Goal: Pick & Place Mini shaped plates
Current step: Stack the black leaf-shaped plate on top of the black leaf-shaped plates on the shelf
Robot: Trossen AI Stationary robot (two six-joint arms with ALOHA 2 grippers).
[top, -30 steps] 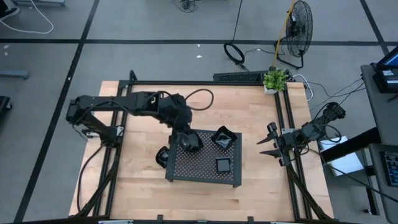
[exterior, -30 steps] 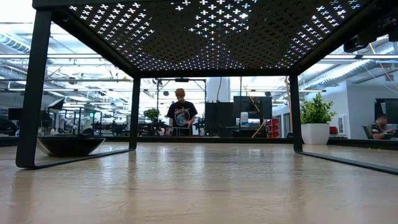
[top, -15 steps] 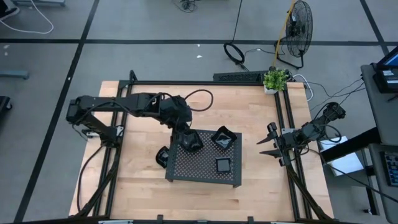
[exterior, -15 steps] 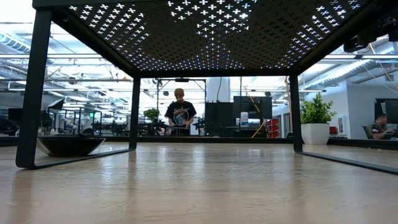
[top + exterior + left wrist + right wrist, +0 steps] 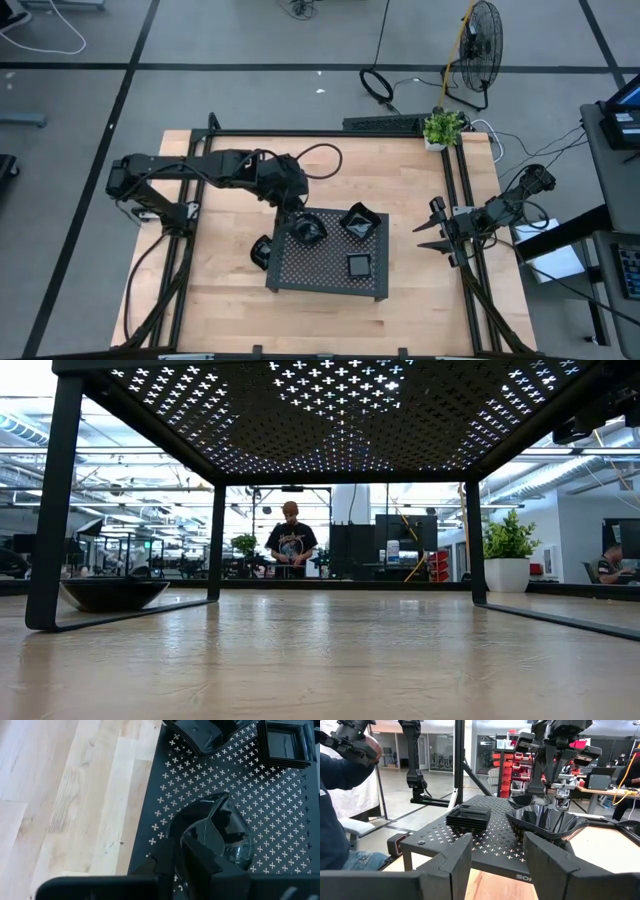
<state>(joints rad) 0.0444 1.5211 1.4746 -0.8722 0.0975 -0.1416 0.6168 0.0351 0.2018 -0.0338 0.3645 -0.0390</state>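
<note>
Small glossy black plates sit on the dark perforated tray (image 5: 330,262): an angular stack (image 5: 358,222) (image 5: 546,821), a square stack (image 5: 358,265) (image 5: 468,816), and a single plate (image 5: 307,230) (image 5: 227,837) (image 5: 522,800) at the tray's far left corner, flat on its base. My left gripper (image 5: 296,218) (image 5: 545,790) is open just above that single plate, one finger (image 5: 200,847) over its hollow. Another dish (image 5: 262,250) (image 5: 110,593) rests on the table left of the tray. My right gripper (image 5: 430,230) (image 5: 492,855) waits open at the table's right edge. My left gripper comes from above, pointing down at the single plate's rim (image 5: 192,822) on the side toward the table's far left. I cannot tell whether a finger touches it. The plate lies flat on the tray.
The tray stands on thin legs (image 5: 50,510) above the wooden table (image 5: 220,290). A potted plant (image 5: 442,127) sits at the far right corner. Bare wood lies left of, behind and in front of the tray. A person (image 5: 340,805) sits beyond the table's near right side.
My left gripper has barely moved and is still over the single plate, which stays where it was on the tray.
</note>
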